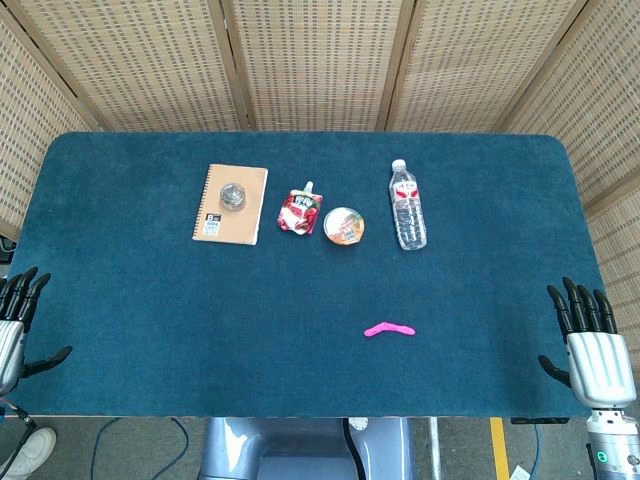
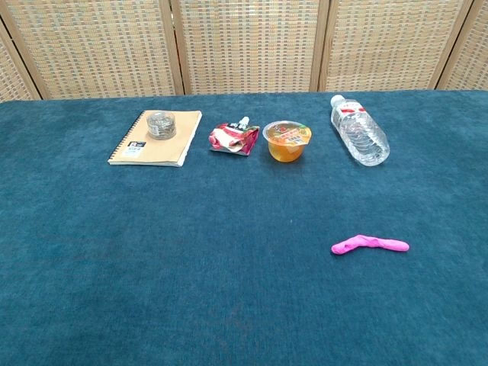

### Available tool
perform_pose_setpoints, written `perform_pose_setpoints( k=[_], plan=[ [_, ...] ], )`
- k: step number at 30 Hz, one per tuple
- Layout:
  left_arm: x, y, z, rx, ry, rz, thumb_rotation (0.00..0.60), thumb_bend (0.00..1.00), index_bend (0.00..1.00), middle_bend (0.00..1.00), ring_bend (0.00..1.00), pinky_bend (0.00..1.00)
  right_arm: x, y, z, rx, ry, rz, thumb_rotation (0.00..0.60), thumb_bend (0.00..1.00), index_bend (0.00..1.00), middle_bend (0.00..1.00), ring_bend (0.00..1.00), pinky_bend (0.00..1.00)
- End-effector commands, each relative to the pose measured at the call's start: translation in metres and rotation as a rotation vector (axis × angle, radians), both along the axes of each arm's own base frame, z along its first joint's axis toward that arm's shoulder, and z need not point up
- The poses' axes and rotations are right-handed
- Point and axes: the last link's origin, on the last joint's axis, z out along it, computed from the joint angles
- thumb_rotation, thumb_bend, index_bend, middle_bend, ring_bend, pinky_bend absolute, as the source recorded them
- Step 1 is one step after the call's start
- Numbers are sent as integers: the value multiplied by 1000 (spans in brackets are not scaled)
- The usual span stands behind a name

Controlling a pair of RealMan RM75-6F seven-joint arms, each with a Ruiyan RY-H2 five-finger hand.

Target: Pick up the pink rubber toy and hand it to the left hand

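Head view: the pink rubber toy (image 1: 389, 329) lay flat on the blue table (image 1: 150, 330), right of centre near the front edge, well apart from both hands. The right hand (image 1: 590, 345) hovered over the table's right front corner, fingers spread and extended, holding nothing. The left hand (image 1: 18, 325) hovered over the left front edge, fingers likewise apart and empty. Further back lay a notebook (image 1: 230, 204), a pouch (image 1: 301, 211), a cup (image 1: 343, 226) and a bottle (image 1: 407, 205).

Chest view: the toy (image 2: 370, 245) lay alone, untouched; neither hand appeared.
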Motion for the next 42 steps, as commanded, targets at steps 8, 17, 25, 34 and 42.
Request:
perform_pose_setpoints(
  k=[8,17,25,34,42],
  plan=[
    [-2,4,-2,-4,5,4,600,0,0,0,0,0,-1,-4,-10,68,-18,-4,600,0,0,0,0,0],
    [-7,6,-8,-8,26,30,600,0,0,0,0,0,22,-55,-55,319,-102,14,600,0,5,0,0,0],
    [-9,10,-13,-3,45,40,600,0,0,0,0,0,45,-93,-97,428,-279,-63,600,121,314,0,0,0],
    [-13,13,-16,-11,53,64,600,0,0,0,0,0,75,-100,-133,492,-411,-151,600,255,404,0,0,0],
    [-13,12,-15,-12,52,61,600,0,0,0,0,0,84,-102,-156,505,-355,-162,600,344,425,0,0,0]
  ],
)
